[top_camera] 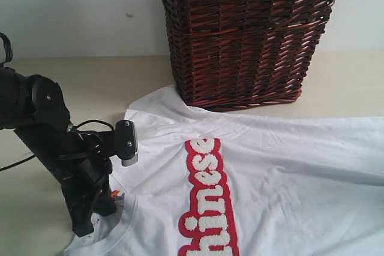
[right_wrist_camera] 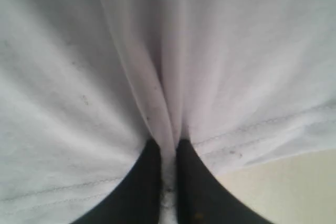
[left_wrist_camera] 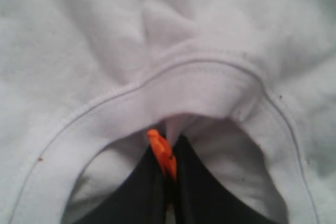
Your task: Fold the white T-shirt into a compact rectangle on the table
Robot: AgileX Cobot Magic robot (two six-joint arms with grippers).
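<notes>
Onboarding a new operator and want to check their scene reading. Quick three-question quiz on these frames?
1. True or false: the left gripper pinches the white T-shirt at the collar, beside the orange tag.
2. What stands on the table behind the shirt? A wicker basket; B cardboard box; C bucket.
3. Fill in: the right gripper is ___ on shirt fabric.
Key: 1 true; 2 A; 3 shut.

We find the exterior view evenly and softly lit, with a faint shadow along the foot of the wicker basket (top_camera: 246,40) and the white T-shirt (top_camera: 288,166) bright, its folds barely shaded. Both wrist views are soft and out of focus at close range, the cloth greyish and the dark jaws blurred to silhouettes.
</notes>
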